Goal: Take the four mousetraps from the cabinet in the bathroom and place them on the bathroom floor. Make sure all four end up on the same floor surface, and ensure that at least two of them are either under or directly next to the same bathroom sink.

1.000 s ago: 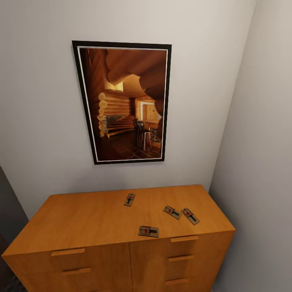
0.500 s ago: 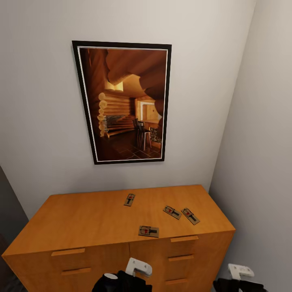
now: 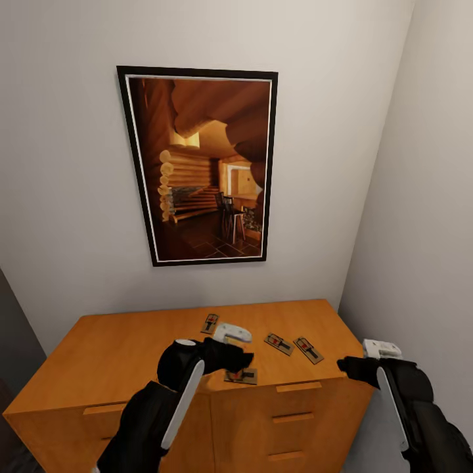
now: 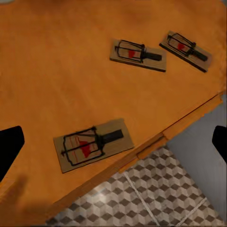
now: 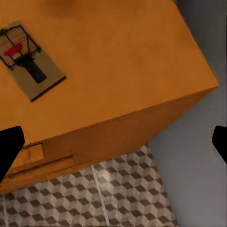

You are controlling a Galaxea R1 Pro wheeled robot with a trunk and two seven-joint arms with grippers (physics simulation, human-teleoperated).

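Facing the cabinet [image 3: 131,348], I log its flat top with open wood across the left half and a wall close behind; a framed picture [image 3: 200,164] hangs above.

Left gripper [image 3: 246,360]: hovering over the top near the front edge, fingers spread wide, holding nothing, touching nothing. Directly beneath it lies the front mousetrap [image 4: 92,143], flat, just inside the front lip. The rear mousetrap [image 3: 210,322] lies behind the gripper, toward the wall.

Right of centre: middle mousetrap [image 3: 278,343] and right mousetrap [image 3: 308,349], side by side, near each other but apart, both angled, some way in from the right edge.

Right gripper [image 3: 341,363]: at the cabinet's front right corner, fingers wide apart, empty. A side wall stands close to the cabinet's right end, leaving a narrow gap.

The bathroom floor [image 5: 118,198] shows below the drawer fronts.
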